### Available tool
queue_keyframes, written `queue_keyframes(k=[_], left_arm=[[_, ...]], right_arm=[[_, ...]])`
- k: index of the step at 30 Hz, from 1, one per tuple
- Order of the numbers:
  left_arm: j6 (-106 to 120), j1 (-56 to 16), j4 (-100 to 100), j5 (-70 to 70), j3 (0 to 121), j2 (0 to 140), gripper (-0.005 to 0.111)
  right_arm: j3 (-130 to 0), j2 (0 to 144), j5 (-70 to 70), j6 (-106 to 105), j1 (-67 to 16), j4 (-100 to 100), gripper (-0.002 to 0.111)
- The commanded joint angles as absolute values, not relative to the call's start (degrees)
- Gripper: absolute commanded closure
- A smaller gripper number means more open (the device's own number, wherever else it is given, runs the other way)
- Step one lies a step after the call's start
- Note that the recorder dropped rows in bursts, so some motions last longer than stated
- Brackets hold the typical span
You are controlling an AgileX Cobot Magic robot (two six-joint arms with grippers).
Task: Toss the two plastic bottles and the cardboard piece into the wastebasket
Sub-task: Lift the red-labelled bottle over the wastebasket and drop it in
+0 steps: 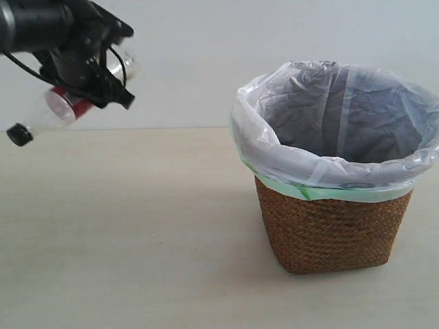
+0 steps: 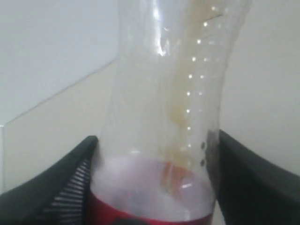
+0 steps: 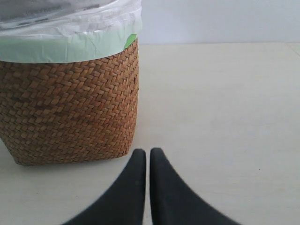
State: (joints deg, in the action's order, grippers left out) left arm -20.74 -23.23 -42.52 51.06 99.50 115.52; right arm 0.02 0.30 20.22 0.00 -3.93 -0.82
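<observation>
High at the upper left of the exterior view, my left gripper (image 1: 103, 72) is shut on the slim clear bottle (image 1: 65, 104) with the red label; its black cap (image 1: 19, 134) points down and left. In the left wrist view the bottle (image 2: 164, 117) fills the space between both black fingers (image 2: 56, 187). The wicker wastebasket (image 1: 333, 229), lined with a white bag with a green edge, stands at the right, well apart from the bottle. My right gripper (image 3: 148, 154) is shut and empty, low over the table beside the wastebasket (image 3: 70, 108). The green-capped bottle and the cardboard piece are out of view.
The pale table (image 1: 137, 233) stretches between the left arm and the basket. A plain light wall stands behind.
</observation>
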Motion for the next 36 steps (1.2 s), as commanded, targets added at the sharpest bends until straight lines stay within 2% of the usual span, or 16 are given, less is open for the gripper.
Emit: queue_keyframes(k=[1,8,16,20,22,23,24,25,26,27,28,29,36], left_arm=[[-25.8,-23.2,-44.9,55.3,99.6,106.9,0.103],[-29.2,-23.2,-45.0,56.1,99.6,98.2,0.103],[-26.3,-23.2,-38.2,57.8,99.0,99.8,0.103],[-6.4,-23.2,-9.3,50.2,99.0,101.1,0.103],[25.2,-23.2,35.3,49.4,100.4,101.0,0.103],[33.9,-23.2,50.1,51.0,101.0,101.0,0.101],[42.9,-23.3,67.2,52.8,101.7,101.0,0.092],[47.3,-23.9,75.4,53.8,101.9,101.1,0.081],[51.2,-24.3,80.2,53.8,102.0,101.1,0.064],[55.5,-25.0,84.8,52.5,102.0,101.0,0.042],[56.1,-26.0,86.2,50.2,102.0,101.0,0.013],[55.1,-27.3,85.0,47.8,102.0,101.2,0.0],[53.8,-28.6,80.8,43.9,101.9,102.4,0.002]], right_arm=[[0.0,0.0,19.6,0.0,-3.6,-0.7,0.108],[0.0,0.0,19.6,0.0,-3.6,-0.7,0.108],[0.0,0.0,19.5,0.0,-3.6,-0.7,0.108],[0.0,0.0,19.5,0.0,-3.6,-0.7,0.108],[0.0,0.0,19.5,0.0,-3.6,-0.7,0.108],[0.0,0.0,19.5,0.0,-3.6,-0.7,0.108],[0.0,0.0,19.5,0.0,-3.6,-0.7,0.108],[0.0,0.0,19.5,0.0,-3.6,-0.7,0.108],[0.0,0.0,19.5,0.0,-3.6,-0.7,0.108],[0.0,0.0,19.5,0.0,-3.6,-0.7,0.108],[0.0,0.0,19.5,0.0,-3.6,-0.7,0.108],[0.0,0.0,19.5,0.0,-3.6,-0.7,0.108],[0.0,0.0,19.5,0.0,-3.6,-0.7,0.108]])
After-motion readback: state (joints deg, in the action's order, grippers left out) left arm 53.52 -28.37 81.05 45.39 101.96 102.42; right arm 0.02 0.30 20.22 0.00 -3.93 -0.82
